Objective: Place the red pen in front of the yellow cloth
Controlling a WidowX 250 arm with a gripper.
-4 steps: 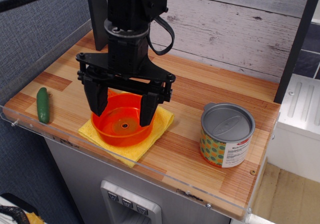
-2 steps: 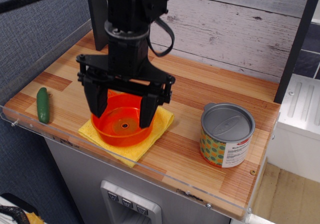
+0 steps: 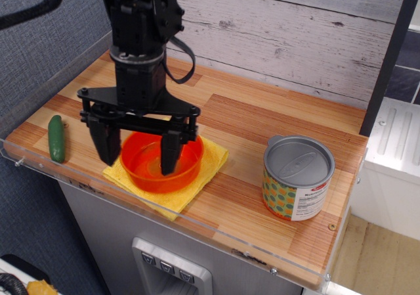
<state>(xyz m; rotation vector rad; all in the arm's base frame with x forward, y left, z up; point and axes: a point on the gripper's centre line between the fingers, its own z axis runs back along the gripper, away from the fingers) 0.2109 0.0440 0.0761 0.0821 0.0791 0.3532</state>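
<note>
Gripper: I see my gripper [image 3: 138, 149] hanging over the left part of the counter [image 3: 262, 121], its two black fingers [image 3: 170, 152] spread wide apart and pointing down.
Finger placement: one finger sits outside the pan's left rim, the other reaches down inside the bowl; I cannot tell whether either touches it.
Red pen: the orange-red toy pan [image 3: 164, 167] rests on the yellow cloth, upright, near the counter's front edge. Its handle is hidden from me behind the gripper.
Yellow cloth: the yellow cloth [image 3: 203, 170] lies flat under the pan, its corners showing at the right and front.
Green pickle: a green pickle-shaped toy [image 3: 57, 138] lies at the far left, well apart from the cloth.
Can: a patterned can with a grey lid [image 3: 298, 177] stands upright at the right, clear of the cloth.
</note>
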